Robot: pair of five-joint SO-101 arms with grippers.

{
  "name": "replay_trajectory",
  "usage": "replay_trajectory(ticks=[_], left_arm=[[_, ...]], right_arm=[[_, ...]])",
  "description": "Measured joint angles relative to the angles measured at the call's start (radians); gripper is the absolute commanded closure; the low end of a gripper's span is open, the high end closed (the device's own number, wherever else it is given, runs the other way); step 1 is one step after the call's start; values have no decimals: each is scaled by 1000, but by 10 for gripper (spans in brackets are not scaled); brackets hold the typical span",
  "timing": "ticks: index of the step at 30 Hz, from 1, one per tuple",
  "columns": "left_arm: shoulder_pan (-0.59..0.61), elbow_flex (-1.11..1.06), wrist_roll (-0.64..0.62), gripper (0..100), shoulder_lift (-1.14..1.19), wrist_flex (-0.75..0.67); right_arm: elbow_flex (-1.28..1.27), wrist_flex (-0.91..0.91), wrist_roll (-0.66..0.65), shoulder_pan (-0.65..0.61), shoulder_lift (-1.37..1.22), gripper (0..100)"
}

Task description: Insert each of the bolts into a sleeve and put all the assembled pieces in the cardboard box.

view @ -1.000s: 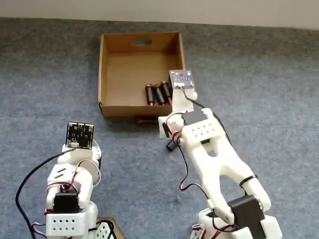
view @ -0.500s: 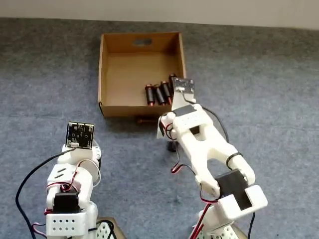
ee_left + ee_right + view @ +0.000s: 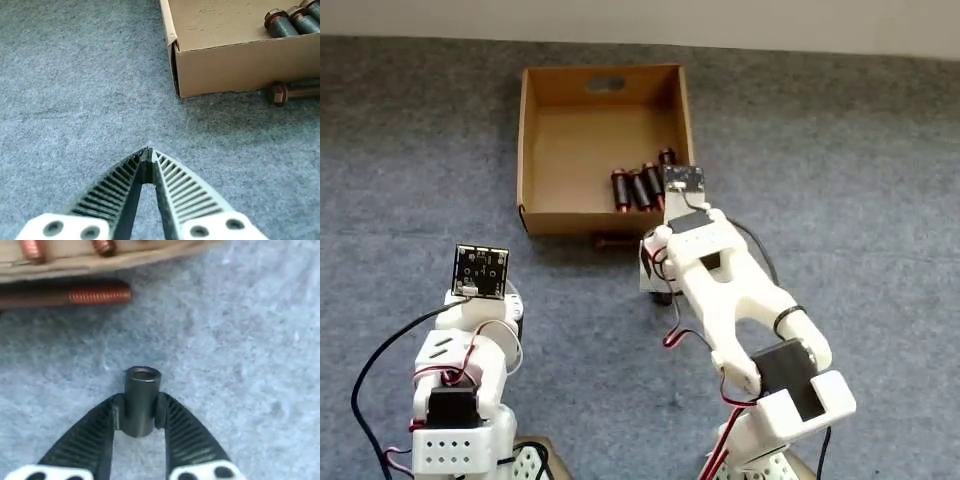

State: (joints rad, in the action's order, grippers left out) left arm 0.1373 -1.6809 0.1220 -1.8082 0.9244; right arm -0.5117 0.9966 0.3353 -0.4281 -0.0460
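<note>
Now we count four assembled pieces [image 3: 638, 188] in cardboard box [image 3: 525, 150], one bolt [image 3: 295, 92] beside it, one sleeve [image 3: 142, 387] pinched by right gripper [image 3: 139, 405], left gripper [image 3: 148, 154] closed, empty.

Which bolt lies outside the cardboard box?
The bare bolt on the carpet, lying along the cardboard box's outer wall; the sleeved bolts lie inside it.

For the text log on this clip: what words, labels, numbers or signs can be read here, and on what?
None can be read. The cardboard box, the loose bolt and the sleeve bear no print; the circuit boards on both wrists show only marks too small to read.
</note>
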Motion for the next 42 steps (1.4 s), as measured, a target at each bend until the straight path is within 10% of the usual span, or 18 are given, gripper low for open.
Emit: replay_trajectory(ticks=[24,42], left_arm=[[0,0,0,986,0,0],[0,0,0,986,0,0]], right_arm=[[-80,118,-423,78,18,993],[-301,-49,-456,78,219,840]])
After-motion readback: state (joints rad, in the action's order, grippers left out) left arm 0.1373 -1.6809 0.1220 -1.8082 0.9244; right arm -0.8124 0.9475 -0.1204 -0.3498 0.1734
